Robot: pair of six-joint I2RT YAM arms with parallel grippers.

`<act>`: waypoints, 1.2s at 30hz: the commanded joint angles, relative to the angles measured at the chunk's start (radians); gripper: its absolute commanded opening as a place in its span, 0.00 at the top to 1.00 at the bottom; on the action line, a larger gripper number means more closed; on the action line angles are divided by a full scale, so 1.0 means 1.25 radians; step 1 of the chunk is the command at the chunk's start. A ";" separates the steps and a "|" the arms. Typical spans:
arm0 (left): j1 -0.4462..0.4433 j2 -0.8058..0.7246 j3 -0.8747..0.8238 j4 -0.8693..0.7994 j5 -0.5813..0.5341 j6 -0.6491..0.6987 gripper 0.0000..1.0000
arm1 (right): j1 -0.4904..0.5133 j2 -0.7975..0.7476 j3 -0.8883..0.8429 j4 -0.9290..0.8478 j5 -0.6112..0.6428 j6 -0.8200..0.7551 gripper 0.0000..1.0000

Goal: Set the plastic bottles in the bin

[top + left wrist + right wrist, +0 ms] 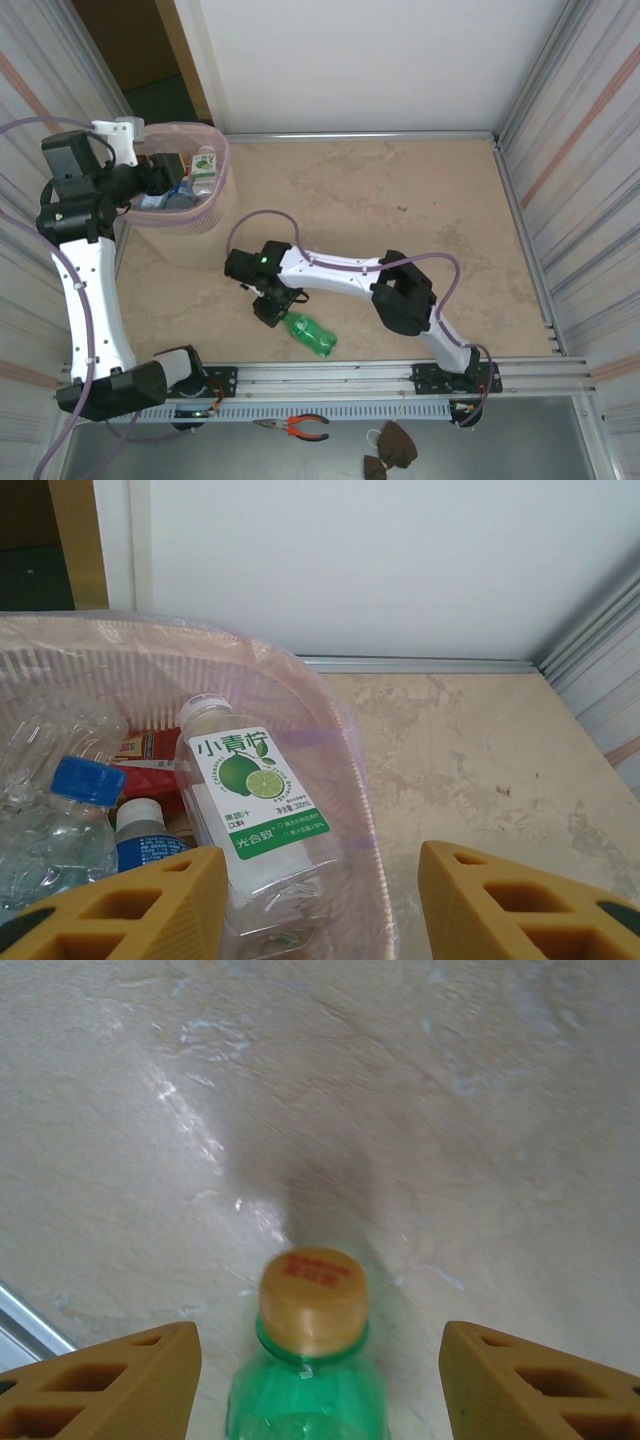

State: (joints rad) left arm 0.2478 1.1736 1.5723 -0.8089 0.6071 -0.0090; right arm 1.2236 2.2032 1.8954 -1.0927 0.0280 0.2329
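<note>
The pink mesh bin (222,160) stands at the table's back left and holds several plastic bottles. In the left wrist view a clear bottle with a green lime label (250,790) leans inside the bin's rim (330,730), beside a blue-capped clear bottle (80,810). My left gripper (168,185) hangs over the bin, open (320,880), touching nothing. A green bottle (312,336) with an orange cap (313,1300) lies on the table near the front. My right gripper (270,308) is at its cap end, open (320,1360), with a gap on each side of the neck.
A metal rail (350,375) runs along the table's front edge. Orange-handled pliers (298,427) and a brown object (392,450) lie on the ledge below it. Corrugated walls close in the left and right sides.
</note>
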 commanded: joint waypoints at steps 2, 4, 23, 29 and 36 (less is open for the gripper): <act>0.005 -0.021 -0.010 0.021 0.019 -0.012 0.47 | 0.013 0.055 0.053 -0.052 0.004 -0.018 0.39; 0.005 -0.021 -0.010 0.021 0.019 -0.011 0.47 | 0.015 0.074 0.063 -0.056 0.013 -0.018 0.41; 0.005 -0.019 -0.010 0.026 0.023 -0.012 0.47 | 0.007 0.071 0.089 -0.088 0.059 -0.005 0.67; 0.005 -0.018 -0.028 0.064 0.070 -0.031 0.47 | -0.027 -0.029 0.058 -0.054 0.056 0.007 0.71; 0.004 -0.034 -0.082 0.186 0.170 -0.086 0.46 | -0.101 -0.218 -0.059 0.081 -0.008 0.046 0.71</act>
State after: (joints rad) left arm 0.2478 1.1645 1.4864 -0.6750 0.7338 -0.0723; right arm 1.1305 2.0377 1.8709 -1.0573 0.0555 0.2501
